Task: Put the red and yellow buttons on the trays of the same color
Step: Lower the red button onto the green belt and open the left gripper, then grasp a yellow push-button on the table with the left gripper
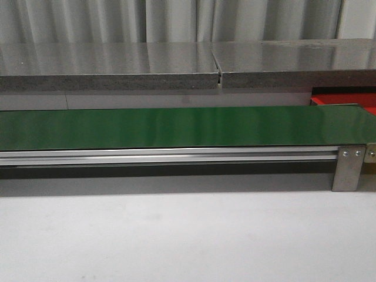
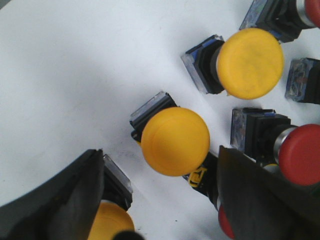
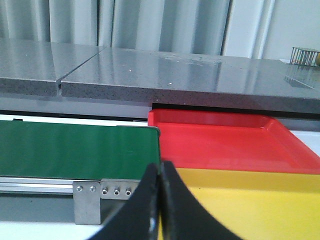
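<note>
Buttons look light, hard and slick-capped, so the partly open left pincer (image 2: 160,200) should clamp the boxy black base of the yellow button (image 2: 175,141) at its twelve o'clock, while the right pincer (image 3: 161,210) sits pressed closed and empty.

Green belt (image 1: 176,126) before grey stone ledge (image 1: 117,67)

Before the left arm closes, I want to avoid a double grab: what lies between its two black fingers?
In the left wrist view, one yellow domed button lies between the fingers; others crowd nearby.

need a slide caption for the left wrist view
Open left gripper hovering over yellow buttons and red buttons scattered on a white surface.
</note>
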